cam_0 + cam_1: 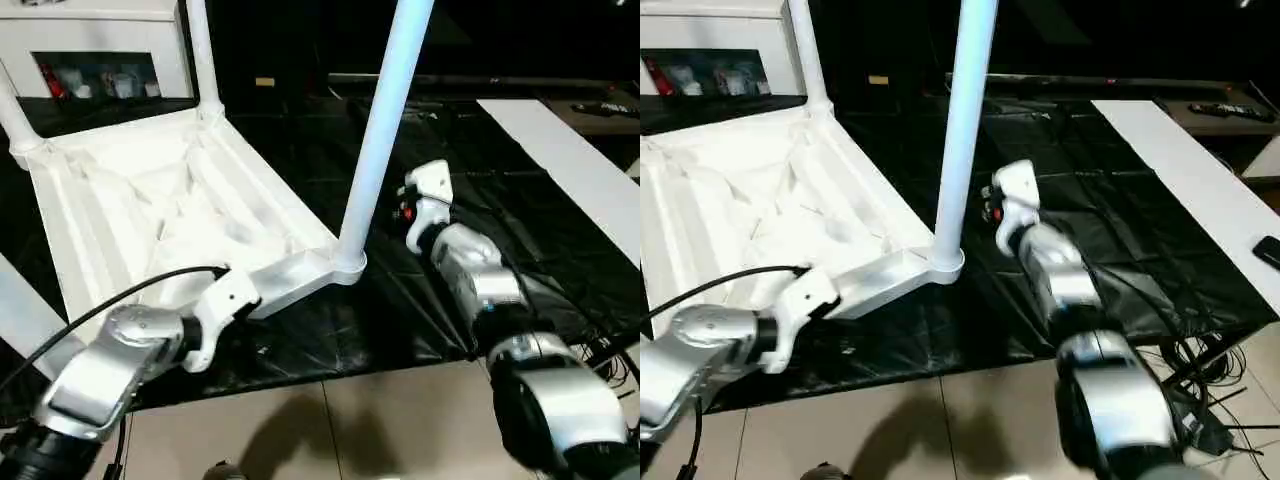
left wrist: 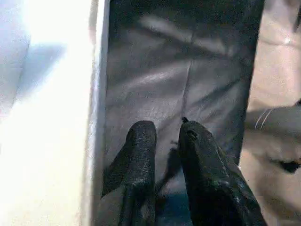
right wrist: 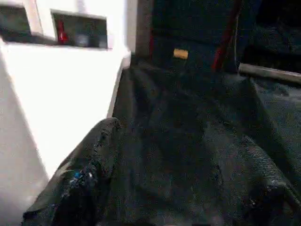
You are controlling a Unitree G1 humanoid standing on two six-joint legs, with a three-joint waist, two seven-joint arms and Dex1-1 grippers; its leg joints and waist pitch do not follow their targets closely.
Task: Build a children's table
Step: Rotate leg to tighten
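Black crinkled plastic sheeting (image 1: 420, 300) covers a table under the work, with pale tiles (image 1: 330, 430) at its near edge and a long flat white board (image 1: 580, 170) lying off to the right. On the sheeting, the left gripper (image 2: 162, 136) hangs just beside the long edge of the white plastic rectangular table top (image 1: 170, 210), its two black fingers (image 2: 141, 155) only a narrow gap apart and closed on nothing. Over to the right, the right gripper (image 3: 178, 160) hovers over the sheeting with its black fingers spread wide and empty, near the closest leg but apart from it. That table top lies upside down, ribbed underside up. One long white tapered tubular leg (image 1: 380, 140) stands upright in the near right corner socket (image 1: 348, 265); another leg (image 1: 203, 55) rises from the far right corner, and a third (image 1: 15, 120) from the far left. Behind stands a white cabinet with glass doors (image 1: 95, 50).
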